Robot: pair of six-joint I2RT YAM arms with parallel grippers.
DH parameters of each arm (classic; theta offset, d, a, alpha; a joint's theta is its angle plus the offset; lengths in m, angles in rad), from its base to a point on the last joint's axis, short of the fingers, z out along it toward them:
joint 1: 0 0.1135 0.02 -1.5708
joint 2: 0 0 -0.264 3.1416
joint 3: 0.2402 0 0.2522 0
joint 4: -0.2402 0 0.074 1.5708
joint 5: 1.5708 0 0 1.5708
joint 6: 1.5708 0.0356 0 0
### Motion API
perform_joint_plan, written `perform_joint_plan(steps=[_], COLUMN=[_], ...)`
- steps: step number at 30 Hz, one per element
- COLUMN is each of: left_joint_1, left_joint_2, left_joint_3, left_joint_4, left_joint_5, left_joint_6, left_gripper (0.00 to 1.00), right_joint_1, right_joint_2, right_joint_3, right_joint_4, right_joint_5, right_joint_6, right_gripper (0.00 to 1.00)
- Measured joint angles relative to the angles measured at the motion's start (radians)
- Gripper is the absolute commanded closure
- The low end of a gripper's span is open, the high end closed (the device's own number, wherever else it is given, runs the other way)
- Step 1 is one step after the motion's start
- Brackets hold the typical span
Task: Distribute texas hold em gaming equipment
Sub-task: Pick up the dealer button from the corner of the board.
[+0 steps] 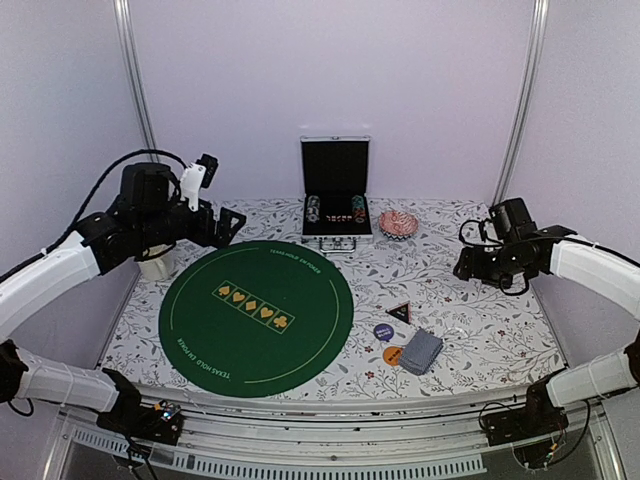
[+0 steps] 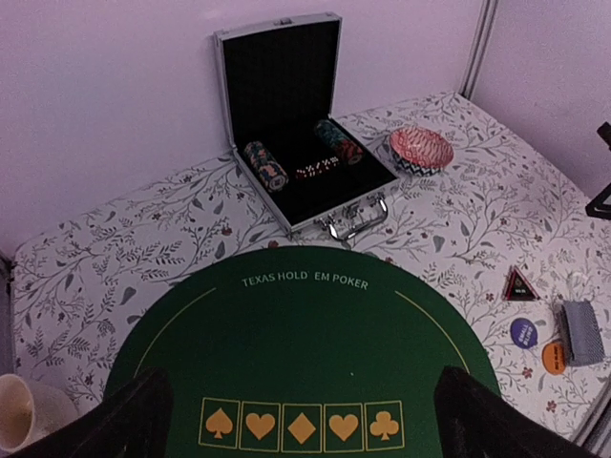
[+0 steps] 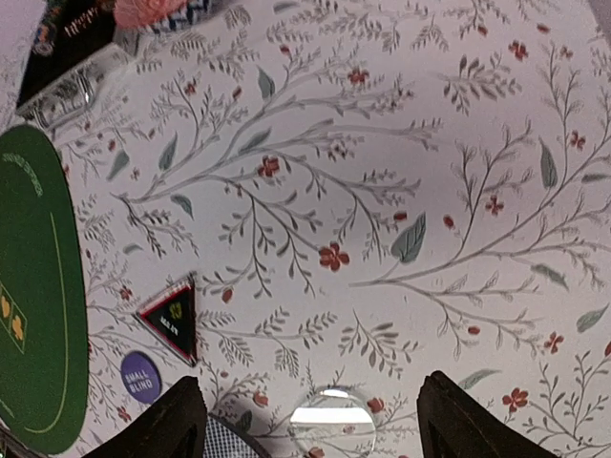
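**Landmark:** round green felt mat [image 1: 200, 330] on the floral tablecloth [image 1: 470, 230]. Its near rim lies close to the table's front edge.

**Open room:** bare cloth runs from the mat's right rim to the table's right edge, broken only by the small cluster below. A narrower strip shows left of the mat.

**Right of the mat, near the front:**
- Card deck [image 1: 422, 351], one, grey-blue back up, lying flat.
- Discs, three:
  - dark blue disc [image 1: 383, 331], just off the mat's rim;
  - orange disc [image 1: 392, 354], against the deck's mat-side edge;
  - pale disc [image 3: 329, 412], farther right, seen below the right wrist.
- Black triangular marker [image 1: 399, 312], one, just behind the blue disc.

**Behind the mat:**
- Metal case [image 1: 336, 190], one, lid upright, holding two rows of chips.
- Patterned bowl [image 1: 397, 223], one, to the case's right.

**Left of the mat:** white mug [image 1: 155, 262], one.

**Left gripper** [image 1: 232, 226]: above the mat's far-left rim, jaws wide apart, empty.

**Right gripper** [image 1: 467, 268]: in the air right of the mat, fingers apart, holding nothing.
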Motion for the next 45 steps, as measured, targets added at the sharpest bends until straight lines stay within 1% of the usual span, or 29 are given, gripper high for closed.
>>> perform_joint_plan(steps=[4,7,10,13,16,19,26,28,30,31,33,38,42,45], left_joint_1=[-0.001,-0.001,-0.001,-0.001,-0.001,-0.001,-0.001,-0.001,-0.001,-0.001,-0.001,-0.001,-0.001,-0.001], left_joint_2=[-0.023,-0.057,-0.102,-0.132,-0.135,-0.129,-0.107,-0.106,-0.106,-0.106,-0.106,-0.106,-0.106,-0.106], left_joint_3=[-0.071,-0.11,-0.156,-0.201,-0.224,-0.23,-0.23,-0.23,-0.23,-0.23,-0.23,-0.23,-0.23,-0.23], left_joint_4=[-0.05,-0.042,-0.017,0.014,0.03,0.043,0.056,0.058,0.062,0.062,0.062,0.063,0.063,0.063], left_joint_5=[0.064,0.087,0.092,0.091,0.09,0.09,0.092,0.09,0.09,0.09,0.09,0.086,0.085,0.085], left_joint_6=[0.002,0.006,0.014,0.024,0.032,0.034,0.04,0.044,0.048,0.05,0.051,0.055,0.058,0.058], left_gripper=[0.02,0.02,0.02,0.02,0.02,0.02,0.02,0.02,0.02,0.02,0.02,0.02,0.02,0.02], right_joint_1=[0.073,0.105,0.143,0.178,0.188,0.187,0.187,0.188,0.188,0.187,0.187,0.187,0.187,0.187], right_joint_2=[0.047,0.117,0.193,0.264,0.299,0.307,0.307,0.307,0.307,0.307,0.307,0.305,0.303,0.303], right_joint_3=[-0.065,-0.082,-0.08,-0.071,-0.07,-0.07,-0.078,-0.08,-0.082,-0.082,-0.084,-0.085,-0.081,-0.055], right_joint_4=[-0.113,-0.144,-0.157,-0.169,-0.175,-0.177,-0.179,-0.179,-0.179,-0.179,-0.182,-0.18,-0.188,-0.236], right_joint_5=[-0.005,-0.022,-0.028,-0.031,-0.028,-0.016,-0.011,-0.009,-0.006,-0.004,0.002,-0.002,0.001,0.016], right_joint_6=[0.097,0.152,0.19,0.217,0.233,0.249,0.264,0.265,0.266,0.264,0.264,0.266,0.266,0.264], right_gripper=[0.2,0.12,0.09,0.12,0.14,0.18,0.18,0.22,0.3,0.37,0.43,0.52,0.55,0.59])
